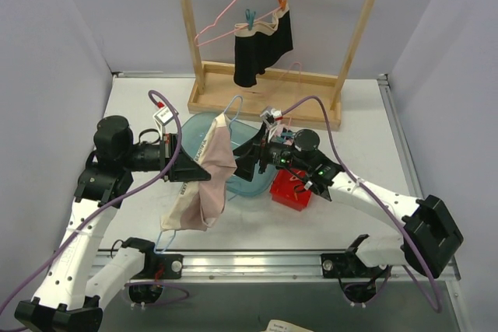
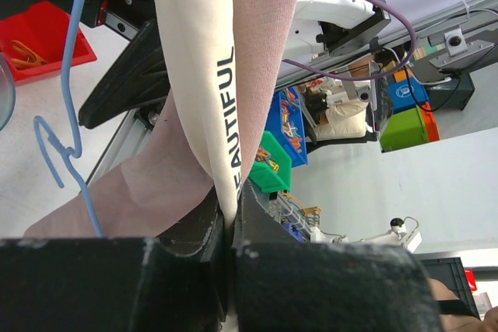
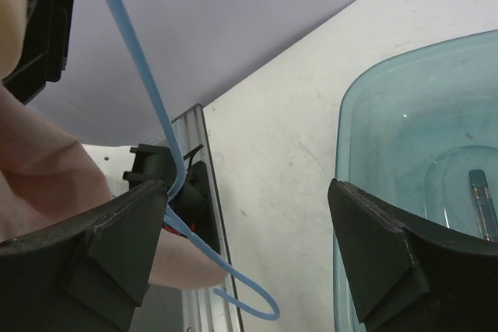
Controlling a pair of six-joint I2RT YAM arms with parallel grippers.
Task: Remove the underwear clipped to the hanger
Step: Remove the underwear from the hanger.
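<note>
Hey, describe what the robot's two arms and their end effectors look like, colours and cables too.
The left arm and right arm have white links with black joints. The left end effector and right end effector are black with wedge-shaped fingers. A purple cable loops along each arm.

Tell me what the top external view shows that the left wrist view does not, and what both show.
Only top external: the black underwear clipped to a pink hanger on the wooden rack. Only left wrist: a green bin beyond the table edge. Both: the pale pink underwear pinched in the shut left end effector, the blue hanger and the red bin.
</note>
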